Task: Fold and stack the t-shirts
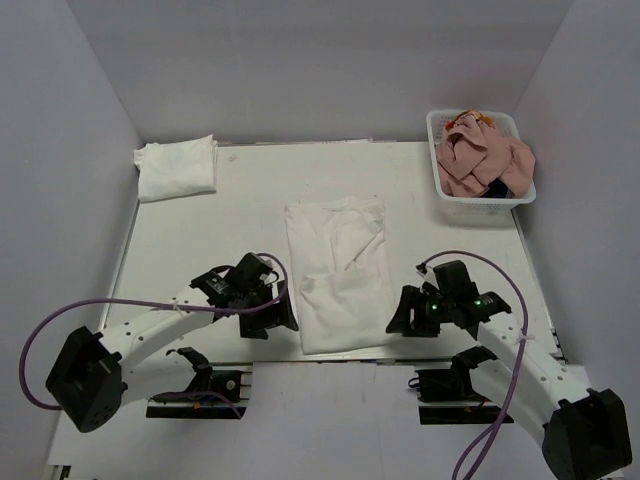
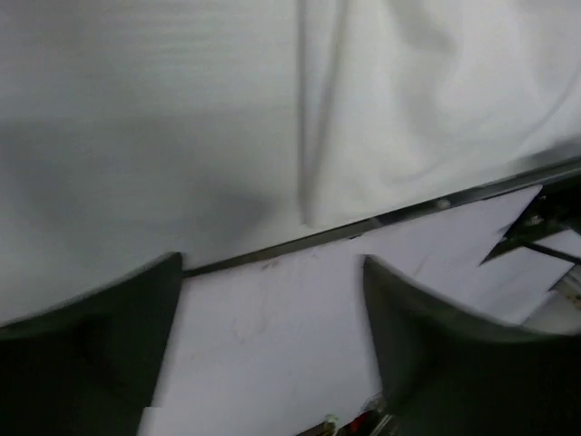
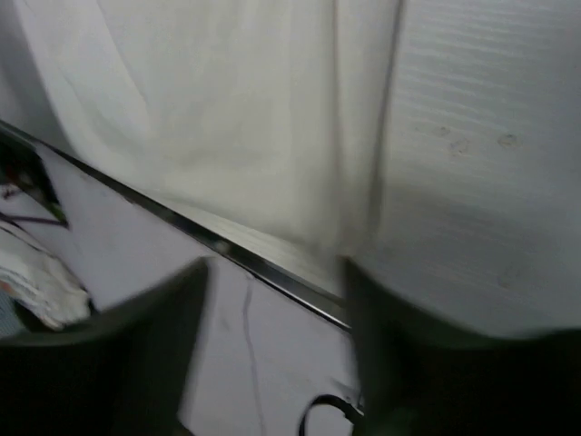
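The white shirt (image 1: 335, 275) lies as a long strip on the table (image 1: 240, 200). Your left end effector (image 1: 283, 318) and right end effector (image 1: 400, 318) flank its near hem, open and empty; pinch both corners evenly before folding.

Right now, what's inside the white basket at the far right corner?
A crumpled pink shirt fills the basket, with navy cloth showing at its near edge. Anything beneath them is covered.

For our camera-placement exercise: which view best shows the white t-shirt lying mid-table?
Top external: the white t-shirt appears whole, a long folded strip. The left wrist view shows only its near corner; the right wrist view shows only its near hem, close up and blurred.
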Tool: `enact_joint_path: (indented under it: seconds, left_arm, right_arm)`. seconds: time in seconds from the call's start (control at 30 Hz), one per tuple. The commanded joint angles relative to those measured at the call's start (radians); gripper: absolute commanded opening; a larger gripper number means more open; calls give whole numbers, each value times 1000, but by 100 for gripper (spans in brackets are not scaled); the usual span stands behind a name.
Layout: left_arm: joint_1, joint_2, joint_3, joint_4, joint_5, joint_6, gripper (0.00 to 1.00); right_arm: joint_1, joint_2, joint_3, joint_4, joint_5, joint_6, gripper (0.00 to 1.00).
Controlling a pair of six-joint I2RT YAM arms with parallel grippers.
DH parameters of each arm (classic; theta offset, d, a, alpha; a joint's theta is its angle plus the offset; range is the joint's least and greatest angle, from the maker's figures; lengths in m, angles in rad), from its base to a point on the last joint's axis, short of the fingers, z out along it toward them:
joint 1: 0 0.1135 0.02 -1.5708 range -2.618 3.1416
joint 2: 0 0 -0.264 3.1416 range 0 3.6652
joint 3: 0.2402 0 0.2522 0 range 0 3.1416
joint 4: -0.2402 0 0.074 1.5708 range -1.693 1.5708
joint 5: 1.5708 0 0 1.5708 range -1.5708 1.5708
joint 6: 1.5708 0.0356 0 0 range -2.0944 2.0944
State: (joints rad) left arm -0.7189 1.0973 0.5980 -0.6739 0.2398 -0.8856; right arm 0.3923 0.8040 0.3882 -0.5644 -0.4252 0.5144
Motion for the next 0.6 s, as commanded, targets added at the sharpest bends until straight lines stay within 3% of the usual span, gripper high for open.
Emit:
enact_joint_path:
  seconds: [0.0,0.13,0.23,0.37,0.4,0.43,0.57]
  left_arm:
    - [-4,-27,81,-222,-80,13,99]
    - [-4,44,265,-256,-351,22,99]
    - [21,126,369,-117,-463,85,99]
    - [30,333,543,-46,-534,142,99]
    - [39,379,613,-46,-545,166,99]
    - [39,421,641,-70,-583,166,99]
    - [85,541,683,-102,-602,166,99]
  right_arm:
    - [2,-5,85,-131,21,-89,90]
    - [-1,29,214,-3,168,-123,91]
    - [0,148,311,180,203,-142,91]
    - [0,409,500,267,420,-106,91]
    - [-6,537,535,271,495,-117,91]
    - [-3,582,654,261,522,-122,91]
    - [0,808,845,233,615,-160,87]
